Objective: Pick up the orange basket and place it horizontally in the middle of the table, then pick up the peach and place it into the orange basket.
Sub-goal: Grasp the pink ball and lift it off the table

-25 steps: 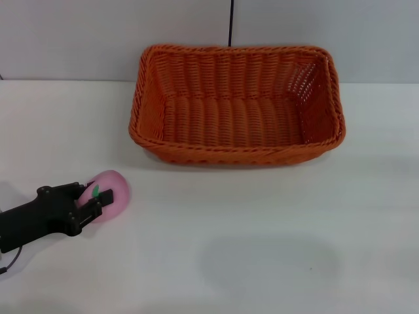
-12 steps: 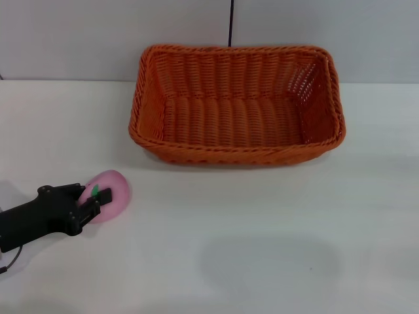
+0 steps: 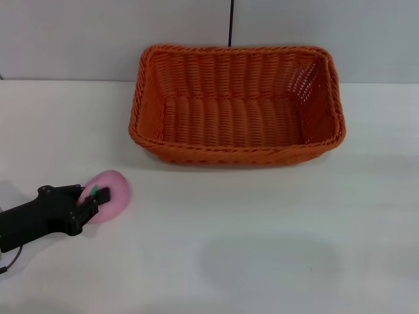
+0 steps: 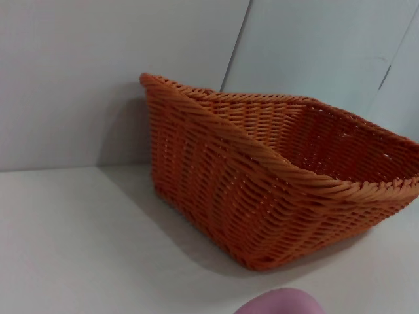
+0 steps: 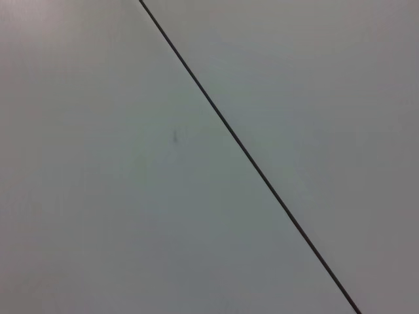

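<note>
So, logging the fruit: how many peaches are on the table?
1. The peach lies on the table, near its left side, at the left pincer; the orange basket holds none.

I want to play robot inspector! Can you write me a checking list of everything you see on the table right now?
Surface: white table, bare in front.
Basket: orange, upright, lying lengthwise at the table's back, nothing inside.
Peach: pink, on the table at front left, outside the basket.
Clutter: nothing seen.
Left gripper: at the peach, fingers nearly closed.
Right gripper: not in view.
Cables: thin dark wire by the left arm.
Surroundings: grey wall with a dark seam.
</note>
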`<state>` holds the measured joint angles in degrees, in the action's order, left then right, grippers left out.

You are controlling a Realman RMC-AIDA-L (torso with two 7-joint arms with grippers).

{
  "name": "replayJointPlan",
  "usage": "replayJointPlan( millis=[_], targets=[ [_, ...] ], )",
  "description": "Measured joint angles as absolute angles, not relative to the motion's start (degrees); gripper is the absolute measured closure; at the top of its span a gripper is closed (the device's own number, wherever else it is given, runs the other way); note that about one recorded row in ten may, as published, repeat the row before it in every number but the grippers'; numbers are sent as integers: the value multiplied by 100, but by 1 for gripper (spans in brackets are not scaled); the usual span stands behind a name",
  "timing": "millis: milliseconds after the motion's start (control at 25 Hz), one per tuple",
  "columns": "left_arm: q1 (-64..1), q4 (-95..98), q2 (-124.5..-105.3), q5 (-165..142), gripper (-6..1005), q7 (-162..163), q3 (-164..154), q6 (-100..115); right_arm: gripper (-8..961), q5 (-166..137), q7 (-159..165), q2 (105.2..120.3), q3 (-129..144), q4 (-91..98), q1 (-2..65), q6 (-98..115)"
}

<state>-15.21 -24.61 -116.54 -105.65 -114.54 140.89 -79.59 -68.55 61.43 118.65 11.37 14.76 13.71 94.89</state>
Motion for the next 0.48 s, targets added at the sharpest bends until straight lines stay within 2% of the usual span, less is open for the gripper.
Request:
replayJointPlan(
  millis=[480],
  targets=[
    [-1520, -2461, -11642, -10568, 902, -11452, 14083, -7972, 409, -6855, 6143, 11865, 1195, 1477, 1389, 9459]
  ],
)
